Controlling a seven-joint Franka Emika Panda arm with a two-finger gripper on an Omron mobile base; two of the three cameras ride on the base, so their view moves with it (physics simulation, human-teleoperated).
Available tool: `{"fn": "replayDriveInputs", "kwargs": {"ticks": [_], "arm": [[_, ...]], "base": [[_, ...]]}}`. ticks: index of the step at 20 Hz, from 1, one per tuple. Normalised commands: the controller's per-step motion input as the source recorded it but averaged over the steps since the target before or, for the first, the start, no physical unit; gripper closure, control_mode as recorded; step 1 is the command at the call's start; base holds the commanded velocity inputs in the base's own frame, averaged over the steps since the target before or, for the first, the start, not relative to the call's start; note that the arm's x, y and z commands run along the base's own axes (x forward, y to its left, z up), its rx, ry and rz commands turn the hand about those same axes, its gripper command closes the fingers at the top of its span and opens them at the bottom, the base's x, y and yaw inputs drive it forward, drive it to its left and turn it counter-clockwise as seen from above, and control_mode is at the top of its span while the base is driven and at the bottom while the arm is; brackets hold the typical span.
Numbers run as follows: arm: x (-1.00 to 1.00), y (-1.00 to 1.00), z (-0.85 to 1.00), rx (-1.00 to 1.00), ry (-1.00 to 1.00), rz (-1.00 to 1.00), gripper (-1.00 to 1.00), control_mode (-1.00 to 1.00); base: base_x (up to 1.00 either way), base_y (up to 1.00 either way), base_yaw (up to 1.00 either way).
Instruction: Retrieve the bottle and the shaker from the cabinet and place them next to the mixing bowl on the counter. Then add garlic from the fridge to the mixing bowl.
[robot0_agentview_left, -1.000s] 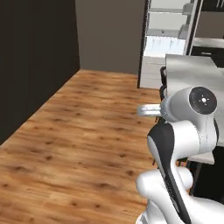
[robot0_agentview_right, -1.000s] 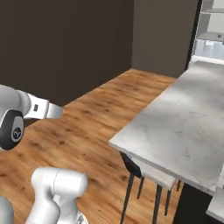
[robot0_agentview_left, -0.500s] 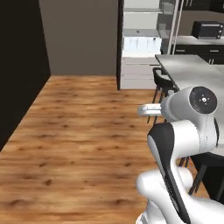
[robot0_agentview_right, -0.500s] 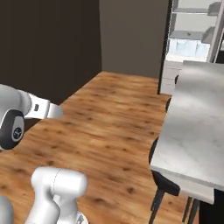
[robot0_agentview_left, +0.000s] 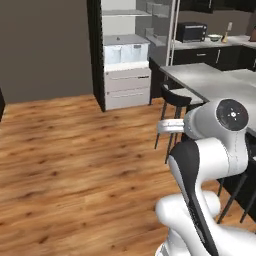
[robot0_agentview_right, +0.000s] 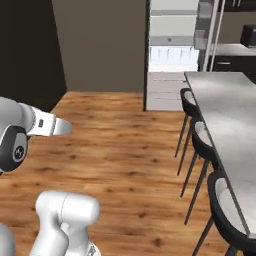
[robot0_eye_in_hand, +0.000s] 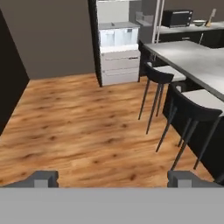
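My gripper (robot0_eye_in_hand: 113, 178) is open and empty, its two dark fingertips (robot0_eye_in_hand: 41, 178) spread wide above the wooden floor. The fridge (robot0_agentview_left: 125, 60) stands open across the room, with a dark door edge, pale shelves and translucent drawers (robot0_eye_in_hand: 117, 37). Far off at the right, the counter (robot0_agentview_left: 235, 42) carries the small pale mixing bowl (robot0_agentview_left: 215, 37) and, beside it, a slim tan bottle (robot0_agentview_left: 229, 31). Both appear again in the hand view, the mixing bowl (robot0_eye_in_hand: 199, 22) and the bottle (robot0_eye_in_hand: 212, 16). The shaker, the cabinet and the garlic are out of view.
A long grey island table (robot0_agentview_left: 210, 80) with several black stools (robot0_eye_in_hand: 192, 111) runs along the right side. A black microwave (robot0_agentview_left: 191, 31) sits on the far counter. Wooden floor (robot0_agentview_left: 75, 150) spreads between me and the fridge. A dark wall (robot0_agentview_right: 30, 50) stands at the left.
The whole picture has swung as the base turned: the fridge and island have slid from the far right toward the middle. The gripper has stayed open.
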Motion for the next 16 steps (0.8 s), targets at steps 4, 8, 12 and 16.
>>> {"fn": "replayDriveInputs", "kwargs": {"ticks": [4,8,12,16], "arm": [[0.00,0.00,0.00,0.00,0.00,0.00,-1.00,1.00],[0.00,0.00,0.00,0.00,0.00,0.00,-1.00,1.00],[0.00,0.00,0.00,0.00,0.00,0.00,-1.00,1.00],[0.00,0.00,0.00,0.00,0.00,0.00,-1.00,1.00]], "base": [[1.00,0.94,-0.49],[1.00,0.82,-0.34],[1.00,0.84,-0.20],[1.00,0.65,-0.06]]}}
